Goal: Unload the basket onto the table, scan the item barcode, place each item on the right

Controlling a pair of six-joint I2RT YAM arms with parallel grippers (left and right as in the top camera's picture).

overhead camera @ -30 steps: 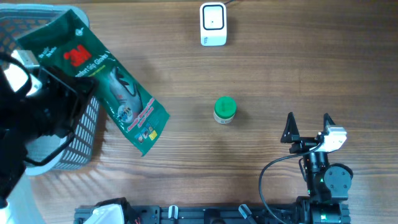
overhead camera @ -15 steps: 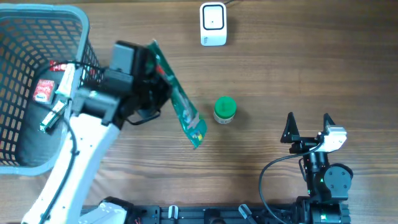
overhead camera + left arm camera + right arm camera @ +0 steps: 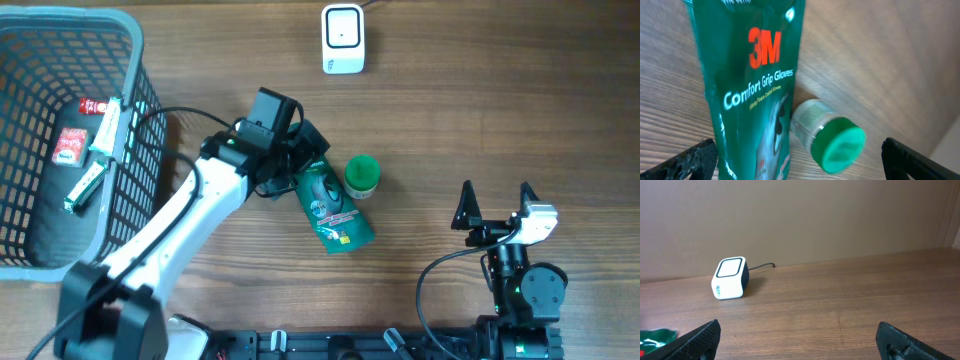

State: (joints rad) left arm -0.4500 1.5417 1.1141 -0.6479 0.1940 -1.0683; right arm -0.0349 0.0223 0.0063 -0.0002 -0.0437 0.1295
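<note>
left gripper [image 3: 797, 150]: jaws wide apart, nothing clamped; black fingers [image 3: 692, 161] sit at the two lower corners of the wrist view, with the pack and jar in the gap ahead
left arm: reaches from the near-left edge out over mid-table, and its wrist covers the pack's top end in the overhead view
glove pack [image 3: 335, 210]: green 3M Comfort Grip Gloves bag, just let go, still tilted and dropping to the table [image 3: 500, 100] near centre, printed face up, long axis on a diagonal, free of the pincer
barcode: not visible on the face that shows
jar [image 3: 361, 177]: clear body, green cap, upright just right of the pack; it looks to be touching the pack's edge, but I can't be sure from either view
scanner [image 3: 342, 38]: small white box with a dark window, cable at the back, at the far edge of the table, well apart from the pack
right gripper [image 3: 495, 200]: jaws apart and empty, parked at the near-right, pointing toward the far edge, right of the scanner
basket [image 3: 135, 60]: grey mesh at far left, small packets [image 3: 70, 145] inside, well apart from the pack
</note>
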